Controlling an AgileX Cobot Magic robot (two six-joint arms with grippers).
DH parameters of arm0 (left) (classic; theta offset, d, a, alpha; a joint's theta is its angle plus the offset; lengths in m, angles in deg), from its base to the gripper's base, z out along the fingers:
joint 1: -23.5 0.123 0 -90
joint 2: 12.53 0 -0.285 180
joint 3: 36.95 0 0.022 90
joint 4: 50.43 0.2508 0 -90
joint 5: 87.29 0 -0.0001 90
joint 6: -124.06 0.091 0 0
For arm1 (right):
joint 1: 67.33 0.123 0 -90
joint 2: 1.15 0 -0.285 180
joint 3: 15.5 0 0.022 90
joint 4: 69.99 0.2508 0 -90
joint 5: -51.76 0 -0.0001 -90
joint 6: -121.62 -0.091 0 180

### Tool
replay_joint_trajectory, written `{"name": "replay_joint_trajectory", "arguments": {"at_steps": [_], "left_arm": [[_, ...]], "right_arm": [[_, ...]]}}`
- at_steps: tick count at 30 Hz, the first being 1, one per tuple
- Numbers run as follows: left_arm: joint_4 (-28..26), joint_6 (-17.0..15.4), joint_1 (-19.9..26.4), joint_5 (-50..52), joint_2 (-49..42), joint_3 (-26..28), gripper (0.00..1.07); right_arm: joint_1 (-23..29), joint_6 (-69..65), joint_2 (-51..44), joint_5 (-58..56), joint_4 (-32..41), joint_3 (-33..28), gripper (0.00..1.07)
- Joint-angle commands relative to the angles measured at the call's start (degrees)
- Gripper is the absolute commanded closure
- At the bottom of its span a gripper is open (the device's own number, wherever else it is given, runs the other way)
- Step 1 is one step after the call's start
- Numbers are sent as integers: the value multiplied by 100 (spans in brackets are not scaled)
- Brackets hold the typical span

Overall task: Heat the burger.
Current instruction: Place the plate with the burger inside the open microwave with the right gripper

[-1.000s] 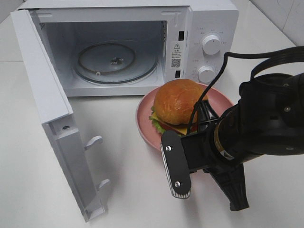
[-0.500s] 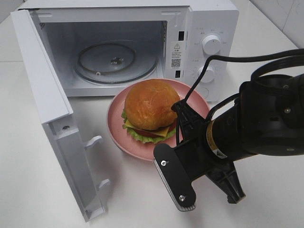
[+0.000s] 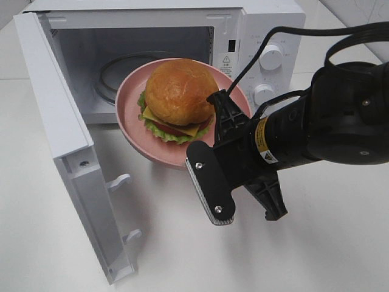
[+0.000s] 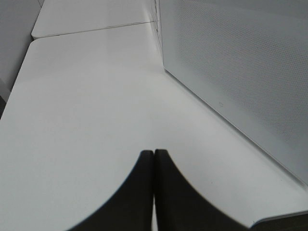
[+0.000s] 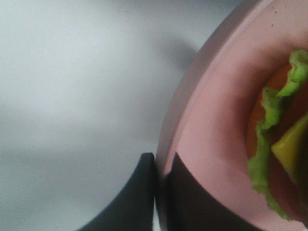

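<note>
The burger [image 3: 177, 97], with a glossy golden-brown bun, lettuce, cheese and tomato, sits on a pink plate [image 3: 130, 125]. My right gripper [image 3: 214, 131] is shut on the plate's near rim and holds it tilted in the air, in front of the open white microwave [image 3: 267, 24]. The glass turntable [image 3: 108, 78] inside is partly hidden behind the plate. In the right wrist view the fingers [image 5: 139, 195] pinch the plate's rim [image 5: 192, 130], with lettuce [image 5: 269, 125] beside them. My left gripper [image 4: 154, 166] is shut and empty over bare table beside the microwave's side wall [image 4: 240, 72].
The microwave door [image 3: 67, 152] stands open to the left, reaching toward the table's front edge. Two white knobs [image 3: 270, 55] are on the microwave's right panel. The right arm's black cable [image 3: 304, 30] loops in front of that panel.
My right gripper has lifted the plate with the burger off the table and carried it up and left, toward the microwave's opening. The left gripper's earlier state is not shown.
</note>
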State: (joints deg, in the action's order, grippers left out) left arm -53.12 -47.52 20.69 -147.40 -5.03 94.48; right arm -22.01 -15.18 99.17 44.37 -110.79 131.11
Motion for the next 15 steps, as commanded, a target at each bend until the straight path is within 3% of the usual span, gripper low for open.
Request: {"name": "replay_joint_trajectory", "arguments": {"at_steps": [1,15], "left_arm": [[-23,-6,29,86,-132,-17,106],[-23,-6,29,86,-132,-17,106]], "right_arm": [[-17,275,74,321,-120,201,107],[-17,636,957,241,-103,940,107]]}}
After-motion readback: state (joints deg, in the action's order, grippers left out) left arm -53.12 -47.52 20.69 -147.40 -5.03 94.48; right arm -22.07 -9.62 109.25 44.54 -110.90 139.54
